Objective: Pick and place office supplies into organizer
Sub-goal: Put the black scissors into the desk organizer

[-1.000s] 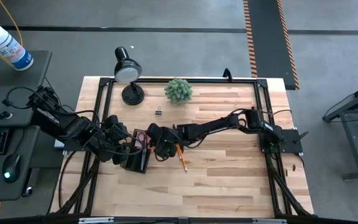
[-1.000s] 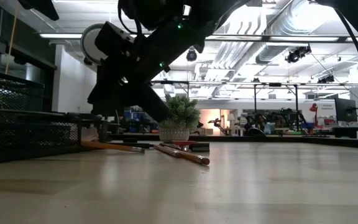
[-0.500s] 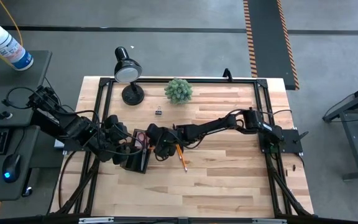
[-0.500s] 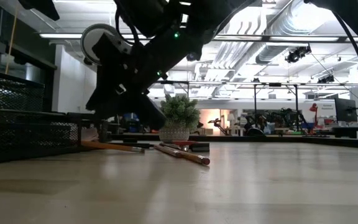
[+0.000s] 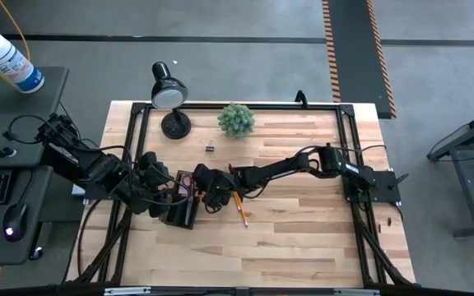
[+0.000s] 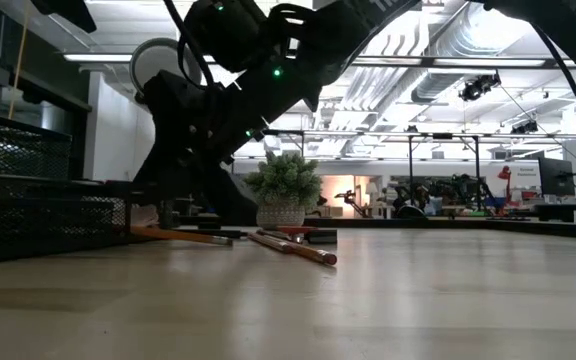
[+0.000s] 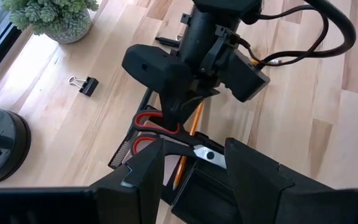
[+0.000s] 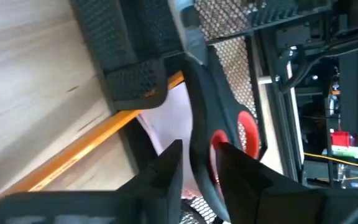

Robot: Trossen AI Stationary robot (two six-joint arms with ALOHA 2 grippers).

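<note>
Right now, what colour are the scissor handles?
Red; the scissors show best in the left wrist view.

Even overhead light falls on the pale wooden slatted table (image 5: 303, 230) in the high view, with soft shadows. At table height, bright ceiling strip lights (image 6: 388, 62) backlight the dark arms into silhouettes; the near tabletop is blurred. The right wrist view is smeared.

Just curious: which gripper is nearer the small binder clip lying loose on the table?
Right. The right gripper is at the organizer, just below the binder clip; the left gripper sits farther off, beyond the organizer.
</note>
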